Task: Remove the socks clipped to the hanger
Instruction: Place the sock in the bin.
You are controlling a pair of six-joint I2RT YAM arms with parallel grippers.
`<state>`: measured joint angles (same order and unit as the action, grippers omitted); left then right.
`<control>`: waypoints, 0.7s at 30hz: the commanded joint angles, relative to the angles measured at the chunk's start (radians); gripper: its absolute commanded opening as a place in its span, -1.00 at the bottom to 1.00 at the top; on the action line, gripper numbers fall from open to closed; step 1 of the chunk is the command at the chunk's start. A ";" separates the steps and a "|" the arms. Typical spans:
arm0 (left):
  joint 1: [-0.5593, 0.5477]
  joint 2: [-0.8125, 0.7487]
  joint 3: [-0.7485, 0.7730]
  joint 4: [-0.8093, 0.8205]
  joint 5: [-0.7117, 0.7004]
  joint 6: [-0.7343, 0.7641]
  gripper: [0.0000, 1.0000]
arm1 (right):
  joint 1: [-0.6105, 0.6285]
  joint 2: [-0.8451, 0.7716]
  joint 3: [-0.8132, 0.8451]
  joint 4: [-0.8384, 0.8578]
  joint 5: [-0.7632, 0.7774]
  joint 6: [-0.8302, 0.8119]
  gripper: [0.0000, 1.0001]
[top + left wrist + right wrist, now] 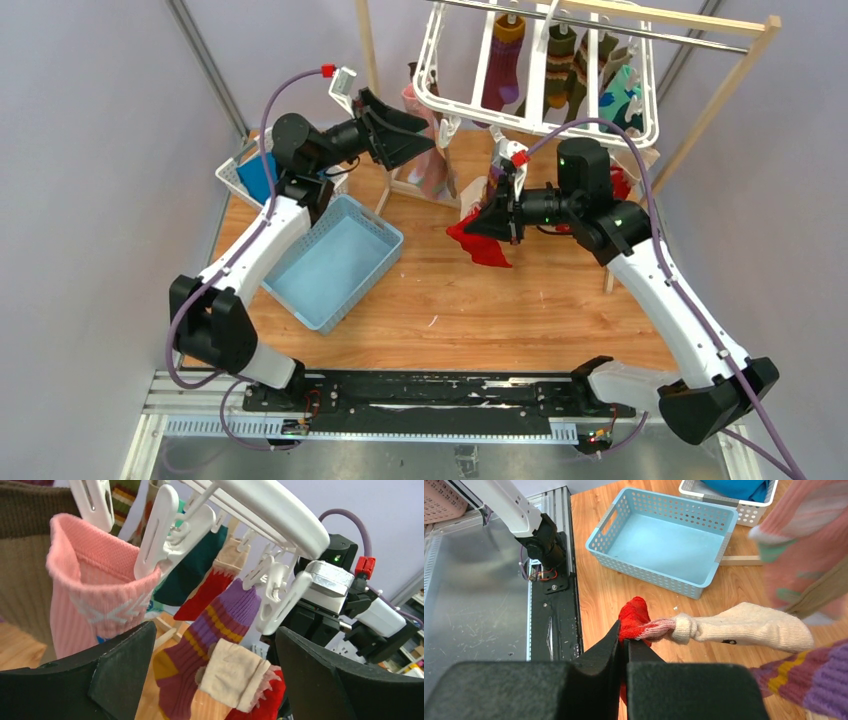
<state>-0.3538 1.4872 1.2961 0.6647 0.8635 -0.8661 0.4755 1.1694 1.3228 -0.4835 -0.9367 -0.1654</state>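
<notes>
The white hanger (436, 62) hangs from a rod at the back with several socks clipped to it: a purple one (503, 65), a brown striped one (560, 62) and a teal one (620, 97). My left gripper (425, 135) is open beside the clipped pink sock (85, 580), which lies outside its left finger (125, 670). Nothing sits between the jaws. A purple striped sock (220, 625) hangs further off. My right gripper (624, 632) is shut on a red and cream sock (634, 617) below the hanger. I cannot tell whether its cream end (744, 625) is still clipped.
A light blue basket (385, 232) lies tilted on the wooden table at the left. Behind it stands a white basket (232, 172) holding a blue cloth (258, 178). A wooden pole rack (720, 105) carries the hanger's rod. The black base rail (430, 395) runs along the near edge.
</notes>
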 commanded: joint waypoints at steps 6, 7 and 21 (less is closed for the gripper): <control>0.026 -0.200 -0.180 -0.050 0.193 0.243 0.95 | 0.066 -0.017 0.040 -0.005 -0.055 -0.036 -1.00; 0.026 -0.224 -0.212 -0.050 0.222 0.268 0.95 | 0.079 -0.014 0.046 0.006 -0.045 -0.025 -1.00; 0.188 -0.448 -0.154 -0.793 -0.298 0.770 0.99 | 0.415 0.225 0.199 -0.053 0.417 -0.117 -1.00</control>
<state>-0.2768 1.0893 1.0821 0.0895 0.8516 -0.1753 0.7822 1.3426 1.4990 -0.4999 -0.7238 -0.2081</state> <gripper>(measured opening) 0.994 0.008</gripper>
